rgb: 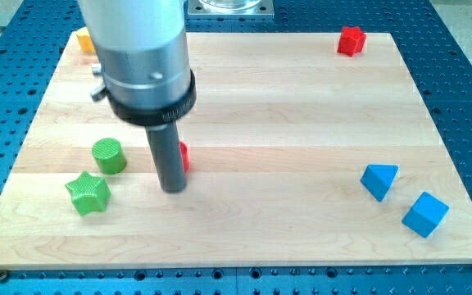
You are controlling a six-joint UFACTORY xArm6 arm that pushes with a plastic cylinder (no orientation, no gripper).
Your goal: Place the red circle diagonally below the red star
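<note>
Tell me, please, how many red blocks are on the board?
2: the red star near the view's top right, and a red block, mostly hidden behind my tip, left of centre.

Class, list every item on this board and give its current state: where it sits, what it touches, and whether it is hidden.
my tip: on the board, directly in front of the red circle.
red circle: mostly hidden behind the rod; contact unclear.
red star: alone, view's top right.
green cylinder: upright, left of the rod.
green star: flat, just below the cylinder.
blue triangle: view's right.
blue cube: beside the triangle, apart.
orange block: partly hidden, top left.
</note>
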